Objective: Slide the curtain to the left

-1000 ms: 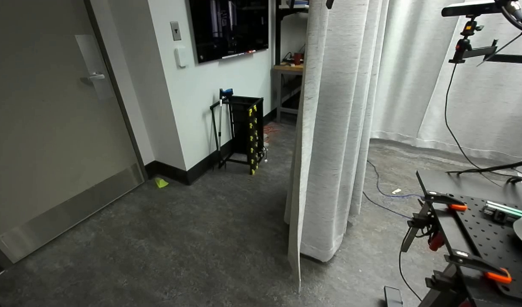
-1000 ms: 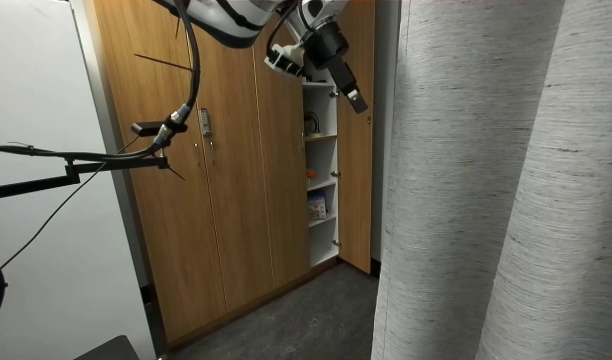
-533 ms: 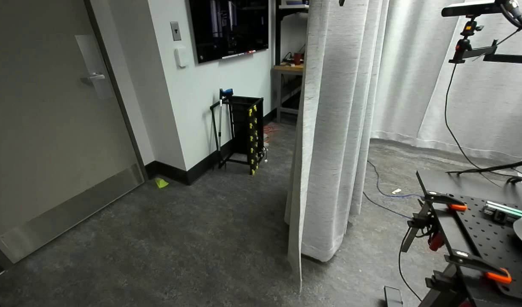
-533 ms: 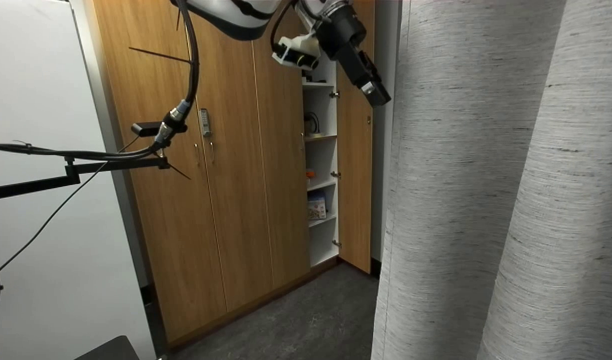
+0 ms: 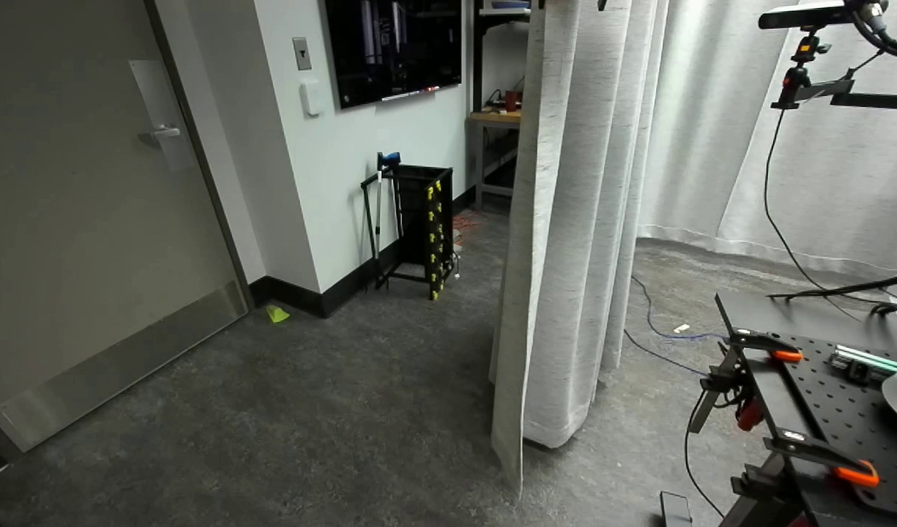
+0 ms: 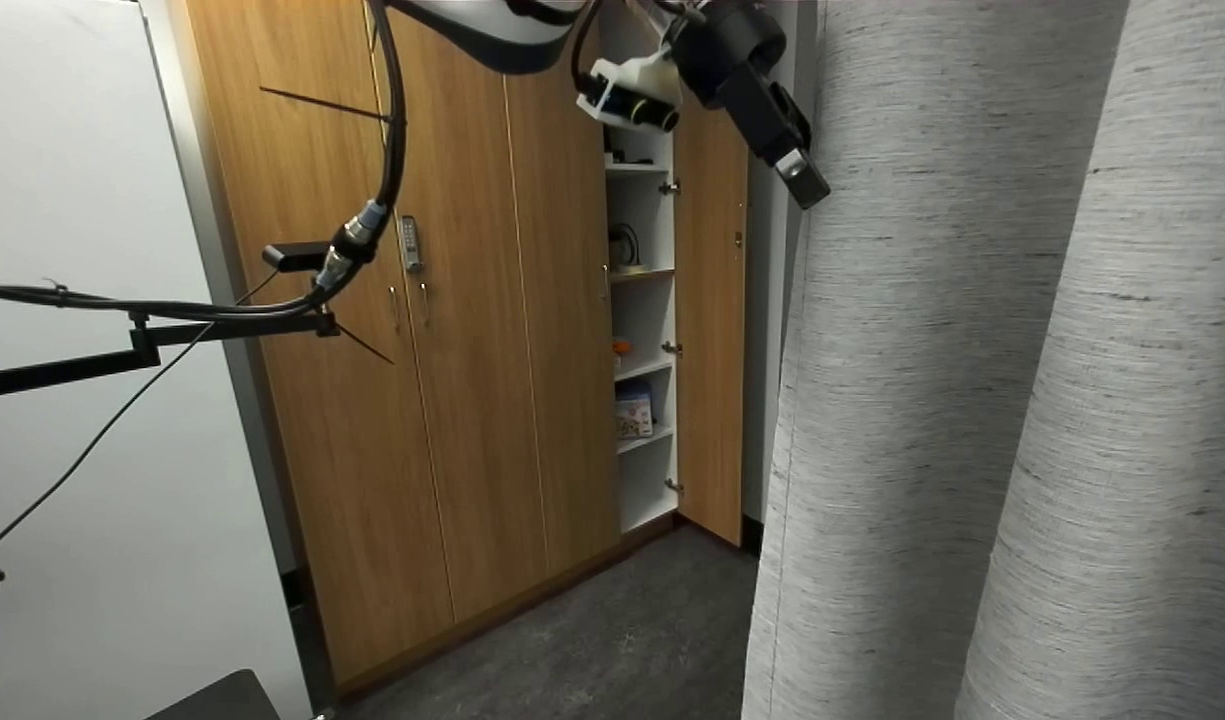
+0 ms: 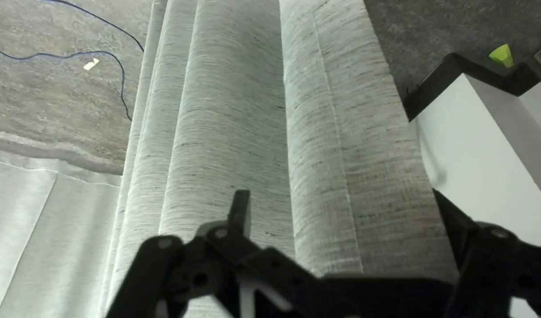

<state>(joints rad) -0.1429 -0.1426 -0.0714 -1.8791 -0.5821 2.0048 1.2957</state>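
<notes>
The light grey curtain hangs in folds in both exterior views [image 5: 576,219] [image 6: 982,350] and fills the middle of the wrist view [image 7: 239,115]. My gripper [image 7: 338,194] is open, with the curtain's free edge between its spread fingers. In the wrist view one finger stands in front of the curtain; the other is partly hidden behind the free edge. In an exterior view the gripper [image 6: 804,178] points down and to the right, at the curtain's edge. In an exterior view only the dark fingertips [image 5: 571,4] show at the top.
A black table [image 5: 832,410] with orange-handled clamps stands beside the curtain. A camera [image 5: 807,15] sits on a bracket above it. A wooden cabinet [image 6: 452,350] has an open door [image 6: 712,330]. Blue cables [image 5: 660,329] lie on the floor. A door [image 5: 89,205] is across the room.
My gripper has moved right and slightly up in an exterior view, reaching the curtain's edge. The upper part of that edge has shifted a little to the right. The fingers stay open.
</notes>
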